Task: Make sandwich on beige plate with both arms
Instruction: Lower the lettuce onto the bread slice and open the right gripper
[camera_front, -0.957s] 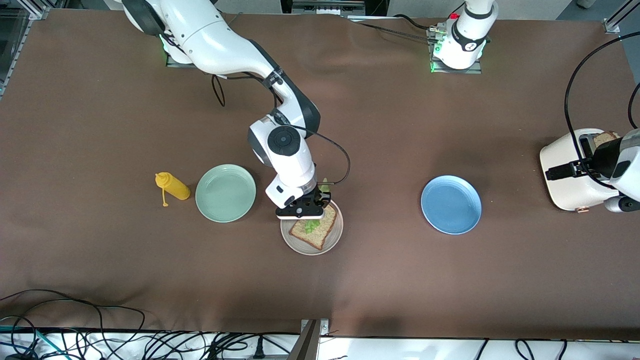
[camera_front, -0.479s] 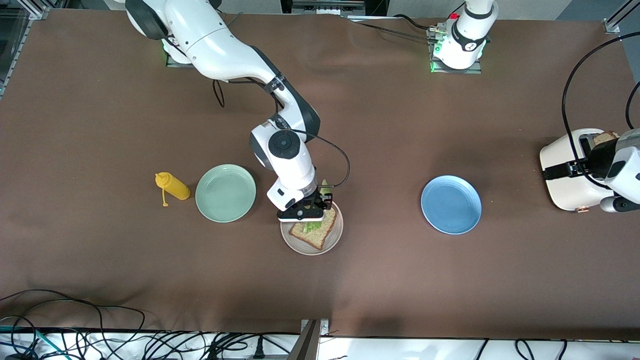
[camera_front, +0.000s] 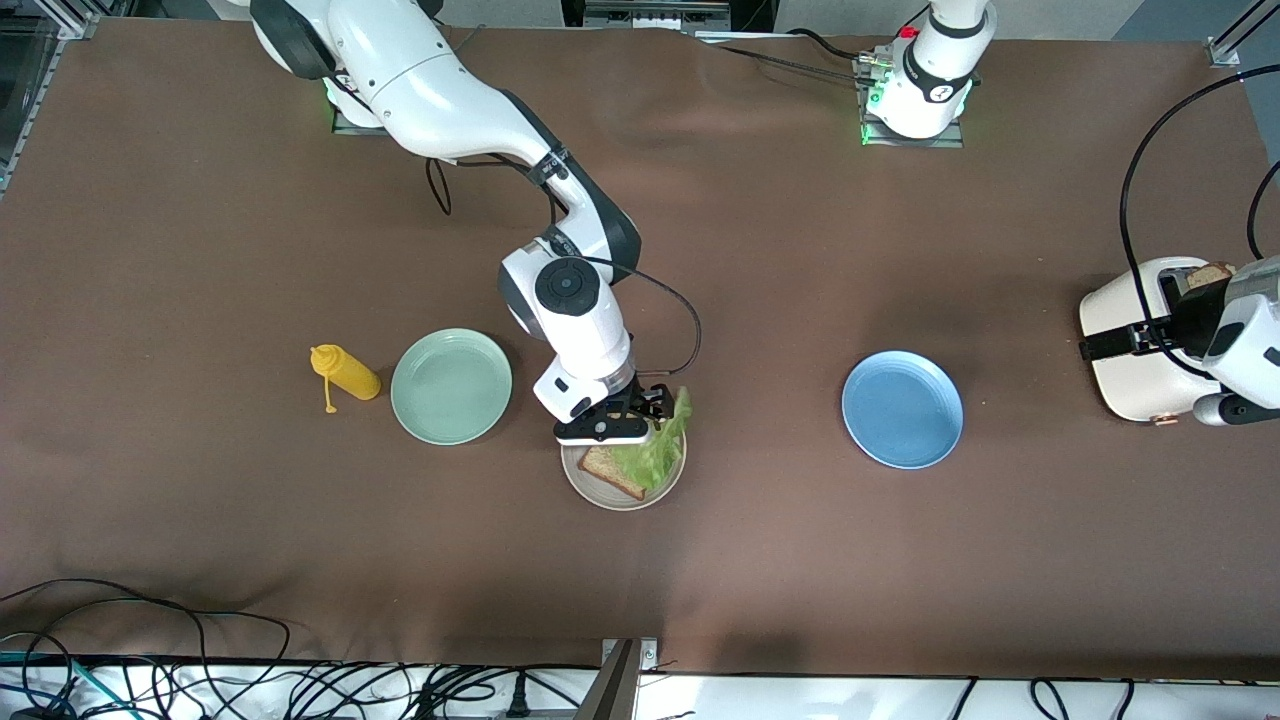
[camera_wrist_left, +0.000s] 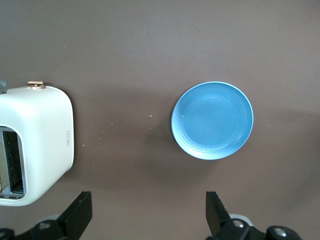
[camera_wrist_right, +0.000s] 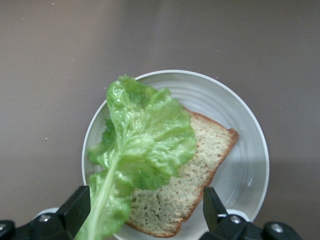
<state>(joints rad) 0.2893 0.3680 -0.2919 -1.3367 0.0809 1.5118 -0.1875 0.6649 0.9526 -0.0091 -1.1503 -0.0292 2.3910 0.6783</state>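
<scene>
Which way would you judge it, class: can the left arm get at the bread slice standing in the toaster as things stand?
Probably yes. The left gripper hangs open by the toaster, and the bread slice pokes out of its slot with nothing covering it.

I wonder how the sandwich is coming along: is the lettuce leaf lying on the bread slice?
Touching. The right wrist view shows the lettuce leaf draped over the bread slice on the beige plate, covering part of it with no gap visible.

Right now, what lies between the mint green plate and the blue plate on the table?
In the front view, the beige plate sits between the mint green plate and the blue plate, a little nearer the camera, carrying a bread slice and lettuce leaf.
</scene>
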